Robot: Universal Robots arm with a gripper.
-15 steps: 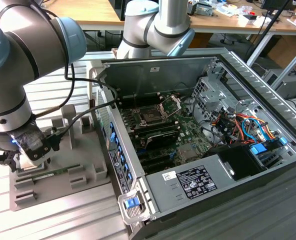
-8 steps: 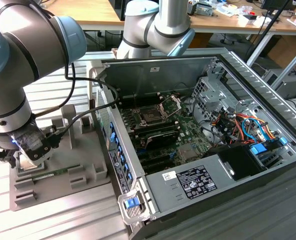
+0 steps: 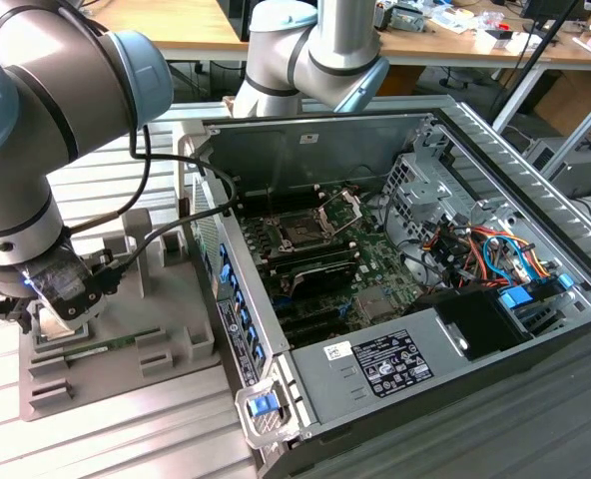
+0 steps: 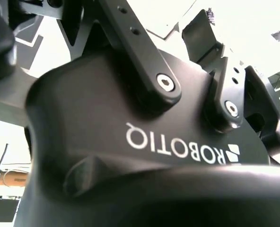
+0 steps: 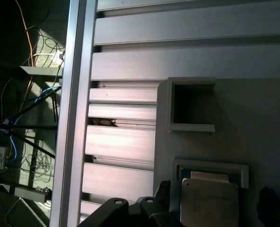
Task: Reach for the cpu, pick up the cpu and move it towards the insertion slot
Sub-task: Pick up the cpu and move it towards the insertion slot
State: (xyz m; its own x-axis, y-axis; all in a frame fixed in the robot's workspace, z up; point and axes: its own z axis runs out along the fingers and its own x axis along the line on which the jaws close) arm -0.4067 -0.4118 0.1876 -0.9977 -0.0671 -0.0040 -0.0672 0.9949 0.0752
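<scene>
The cpu, a pale beige square chip, lies flat in a recess of the grey tray. My gripper is low over it and open, with one dark finger close beside one edge of the chip. The other finger stands a little off the opposite edge. In the exterior view the gripper hangs over the tray at the exterior view's left and partly hides the chip. The insertion slot sits on the green motherboard inside the open case, its load plate swung up.
A green memory stick lies in the tray beside the gripper. An empty square pocket is in the tray beyond the chip. The case wall stands between tray and motherboard. Cables and a power supply fill the case's right side.
</scene>
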